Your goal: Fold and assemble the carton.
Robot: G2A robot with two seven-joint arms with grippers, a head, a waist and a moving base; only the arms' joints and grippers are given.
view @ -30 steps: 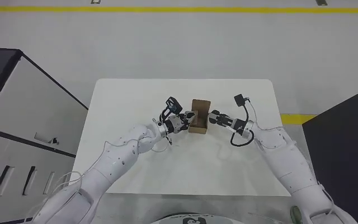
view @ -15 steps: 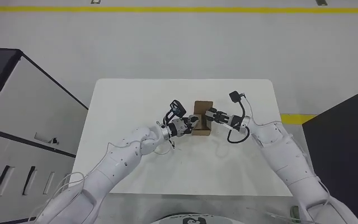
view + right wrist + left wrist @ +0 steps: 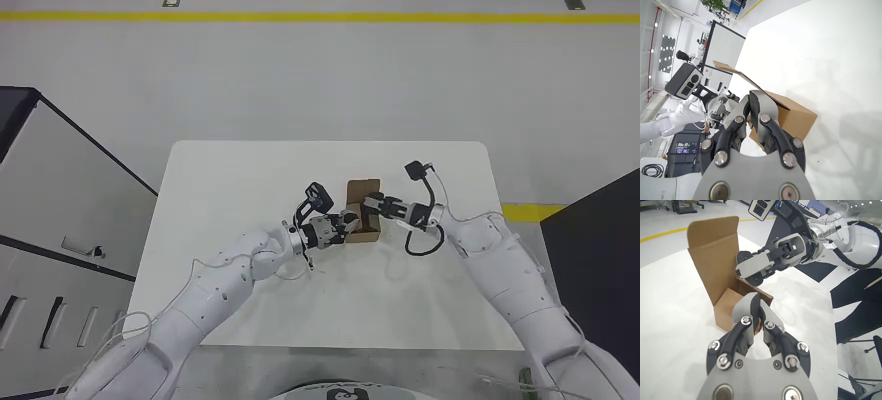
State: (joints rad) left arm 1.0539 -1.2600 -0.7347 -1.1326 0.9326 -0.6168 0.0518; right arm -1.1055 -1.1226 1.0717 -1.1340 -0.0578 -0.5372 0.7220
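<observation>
**Carton** [image 3: 361,192] [image 3: 715,262] [image 3: 797,119]: small, brown cardboard, partly erected. It stood near the middle of the worktop [image 3: 240,180] [image 3: 668,294] [image 3: 810,47], between the two grippers. Its top was open, and one tall flap with rounded corners stood upright on the far side.

**Left gripper** [image 3: 347,221] [image 3: 756,306]: at the carton's left side. The fingers were drawn together with nothing between them.

**Right gripper** [image 3: 369,208] [image 3: 751,108] [image 3: 748,270]: at the carton's right side, facing the left gripper across the box. The fingers were closed, with no cardboard between the pads. The two grippers sat close to each other, apart by little more than the carton's width.

**Surroundings:** white worktop; a grey cabinet [image 3: 60,190] beside its left edge; a yellow line [image 3: 300,16] on the floor beyond.
</observation>
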